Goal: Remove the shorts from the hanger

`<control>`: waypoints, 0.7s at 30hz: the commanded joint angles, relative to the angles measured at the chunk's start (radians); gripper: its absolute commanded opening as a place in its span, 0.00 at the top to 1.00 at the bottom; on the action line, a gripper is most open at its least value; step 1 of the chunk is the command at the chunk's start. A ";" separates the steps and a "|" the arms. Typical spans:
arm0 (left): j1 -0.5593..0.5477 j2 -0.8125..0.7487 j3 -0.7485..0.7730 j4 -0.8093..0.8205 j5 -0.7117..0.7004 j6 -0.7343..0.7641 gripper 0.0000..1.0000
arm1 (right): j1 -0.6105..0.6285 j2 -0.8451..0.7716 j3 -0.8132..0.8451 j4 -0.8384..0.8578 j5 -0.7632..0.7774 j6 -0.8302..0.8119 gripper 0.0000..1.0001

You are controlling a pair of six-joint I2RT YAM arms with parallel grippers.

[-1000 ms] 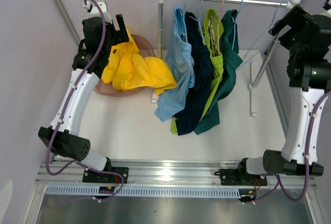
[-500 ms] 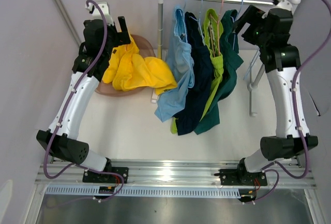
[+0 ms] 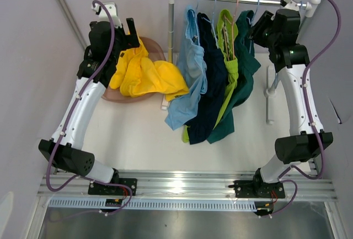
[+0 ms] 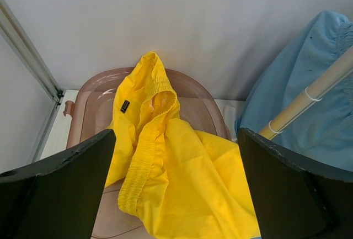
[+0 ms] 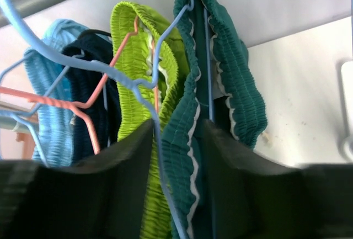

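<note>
Right wrist view: right gripper set astride waistband of dark teal shorts, clamping not determinable; left gripper held wide apart above bright yellow shorts.

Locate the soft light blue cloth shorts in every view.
Top external: light blue shorts hang leftmost on the white clothes rack.
Left wrist: shorts at right edge, behind the rack's post.
Right wrist: shorts at far left, beside the navy shorts.
Shared landmark: the rack.
</note>
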 commanded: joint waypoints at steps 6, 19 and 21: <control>-0.007 -0.023 -0.007 0.036 0.023 0.007 0.01 | 0.002 0.022 -0.025 0.049 -0.003 -0.012 0.67; -0.261 -0.063 0.076 -0.011 0.236 0.136 0.01 | -0.019 -0.038 0.129 -0.003 0.034 -0.040 1.00; -0.304 -0.081 0.073 -0.013 0.305 0.083 0.01 | -0.025 -0.046 0.183 -0.035 0.034 -0.046 1.00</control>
